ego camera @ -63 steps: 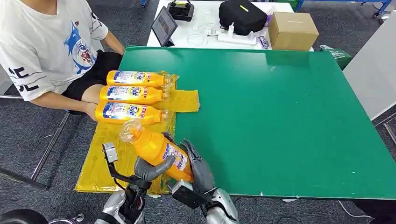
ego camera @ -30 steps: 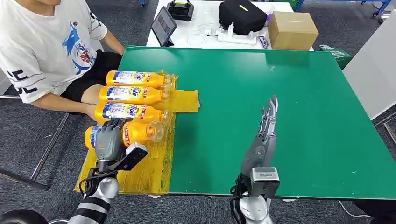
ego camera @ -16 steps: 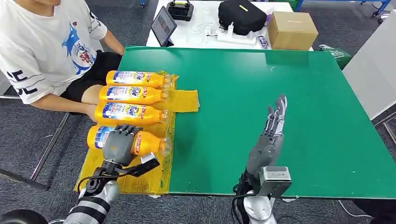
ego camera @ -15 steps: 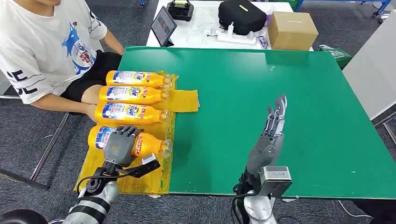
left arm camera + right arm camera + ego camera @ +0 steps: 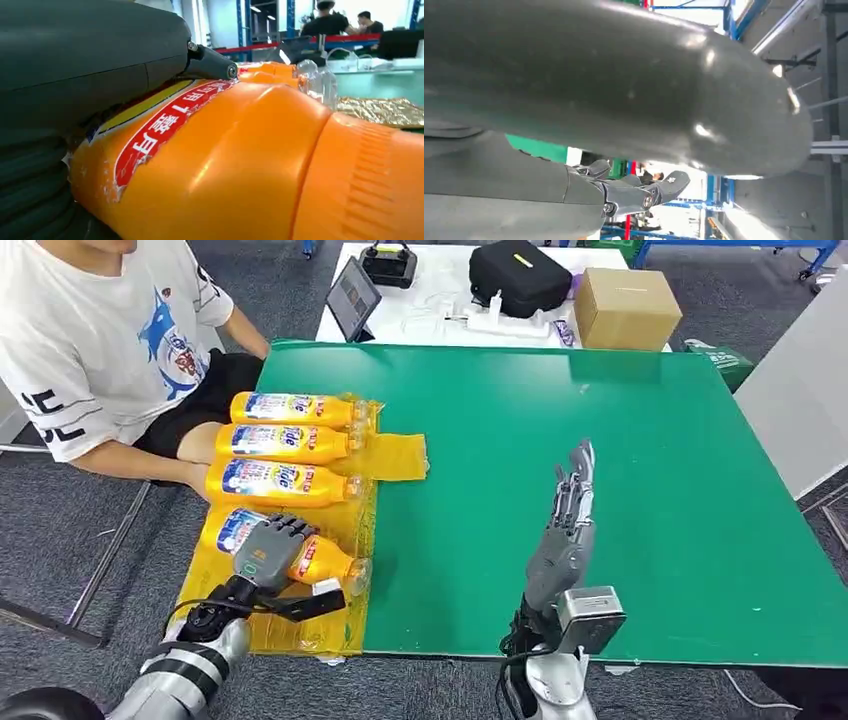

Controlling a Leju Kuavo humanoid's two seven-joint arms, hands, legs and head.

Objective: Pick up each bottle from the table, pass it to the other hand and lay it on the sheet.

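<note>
We count four orange bottles point(image 5: 290, 443), one yellow sheet point(image 5: 392, 455), one green worktop point(image 5: 650, 440), one cardboard box point(image 5: 626, 306), one black bag point(image 5: 520, 274), one tablet point(image 5: 352, 297), one person point(image 5: 95, 330).

The head view looks forward and down from high on the robot over the green table point(image 5: 620, 490), its arms entering at the frame's bottom. The left wrist view sits very near, just behind the left hand point(image 5: 75, 65), pressed against the orange bottle point(image 5: 240, 170) seen at the head view's lower left point(image 5: 290, 550). The right wrist view looks along the right hand point(image 5: 624, 195), close up and turned sideways, toward the room behind.
</note>
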